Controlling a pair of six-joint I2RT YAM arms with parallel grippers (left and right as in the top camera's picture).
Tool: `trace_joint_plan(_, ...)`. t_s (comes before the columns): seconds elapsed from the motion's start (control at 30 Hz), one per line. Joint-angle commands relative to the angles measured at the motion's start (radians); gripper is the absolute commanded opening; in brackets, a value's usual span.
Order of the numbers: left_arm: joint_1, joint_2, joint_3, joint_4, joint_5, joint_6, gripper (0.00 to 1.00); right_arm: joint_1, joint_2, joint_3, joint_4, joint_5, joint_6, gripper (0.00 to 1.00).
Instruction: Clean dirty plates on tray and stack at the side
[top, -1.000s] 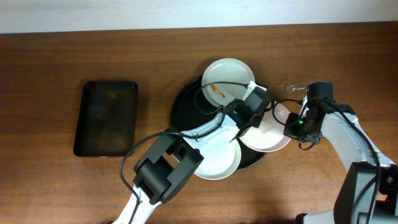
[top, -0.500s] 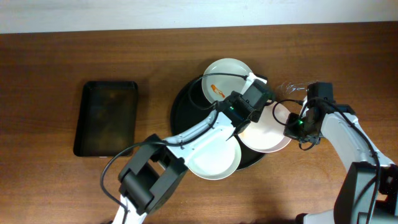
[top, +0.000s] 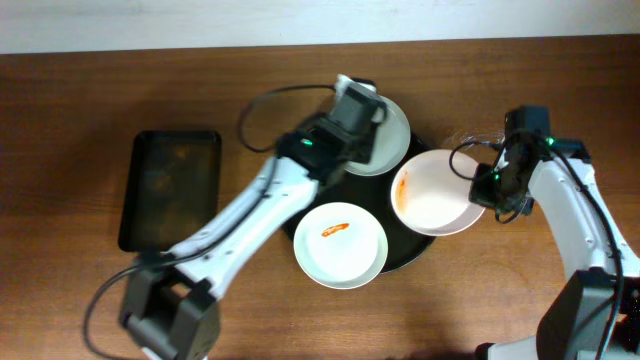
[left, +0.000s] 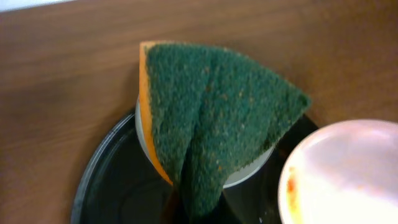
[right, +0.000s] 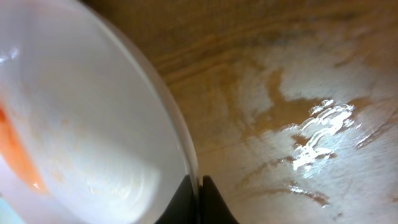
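The left arm has swung off the middle of the tray (top: 402, 243) toward the far edge of the table (top: 80, 80). That uncovers the near plate (top: 340, 245), which has an orange streak across its centre. The right plate (top: 432, 192) now sits higher and tipped, with an orange smear along its left rim.

The left claw (top: 352, 90) hangs over the far plate (top: 392, 135), which rests on the far side of the tray. In the left wrist view it pinches a folded green sponge (left: 211, 124) with an orange edge. The claw's fingers show on either side of the sponge's lower end. The white rim of the far plate (left: 252, 173) shows below it, on the black tray (left: 112, 180).

The right claw (top: 490, 190) is pressed onto the right rim of the right plate. The right wrist view shows the two dark fingers (right: 211, 202) pinching that thin edge, and the tilted plate (right: 81, 124) fills the left of the view. Beyond it a shiny wet patch (right: 323, 130) lies on the wood.

A small rectangular black tray (top: 170, 190) sits toward the left edge of the table, well apart from the plates.
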Motion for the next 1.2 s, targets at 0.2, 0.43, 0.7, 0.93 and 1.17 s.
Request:
trace_joint_plan(0.2, 0.198, -0.100, 0.014, -0.233, 0.056, -0.012, 0.00, 0.227, 0.003, 0.289, -0.255, 0.449, -0.005, 0.04)
trace_joint_plan(0.43, 0.272, -0.100, 0.014, -0.311, 0.056, -0.011, 0.00, 0.454, 0.005, 0.316, -0.270, 0.753, -0.129, 0.04)
trace_joint_plan(0.7, 0.331, -0.100, 0.014, -0.375, 0.056, -0.004, 0.00, 0.569, 0.063, 0.316, -0.183, 0.894, -0.381, 0.04)
trace_joint_plan(0.93, 0.364, -0.100, 0.014, -0.414, 0.056, -0.004, 0.00, 0.679, 0.188, 0.316, -0.122, 1.199, -0.557, 0.04)
trace_joint_plan(1.17, 0.370, -0.100, 0.014, -0.430, 0.056, 0.019, 0.00, 0.780, 0.228, 0.316, -0.045, 1.400, -0.602, 0.04)
